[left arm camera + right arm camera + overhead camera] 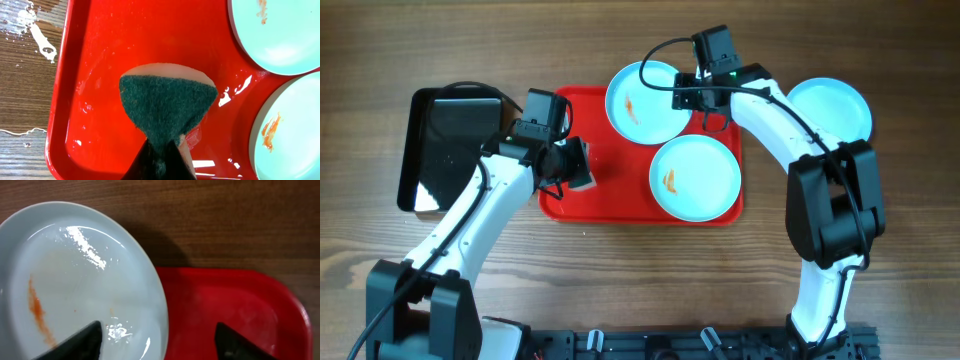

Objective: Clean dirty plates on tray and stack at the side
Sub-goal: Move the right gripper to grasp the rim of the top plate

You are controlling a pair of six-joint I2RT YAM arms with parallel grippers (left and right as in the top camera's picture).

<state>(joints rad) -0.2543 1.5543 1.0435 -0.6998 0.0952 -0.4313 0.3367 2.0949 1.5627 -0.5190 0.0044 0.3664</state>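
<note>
The red tray [610, 170] holds two pale blue plates with orange smears. One plate [642, 103] overhangs the tray's far edge and the other [695, 178] lies at the near right. A third plate [830, 108], with no smear showing, sits on the table to the right. My left gripper [575, 165] is shut on a sponge [167, 105] with a dark green pad, held over the tray's bare left half [100, 75]. My right gripper [703, 97] is open; in the right wrist view the gripper [162, 342] straddles the right rim of the far plate [75, 280].
A glossy black tray [445, 150] lies on the wooden table left of the red tray. Wet spots mark the wood by the red tray's left rim [37, 35]. Both smeared plates show at the right in the left wrist view [285, 35] [295, 130].
</note>
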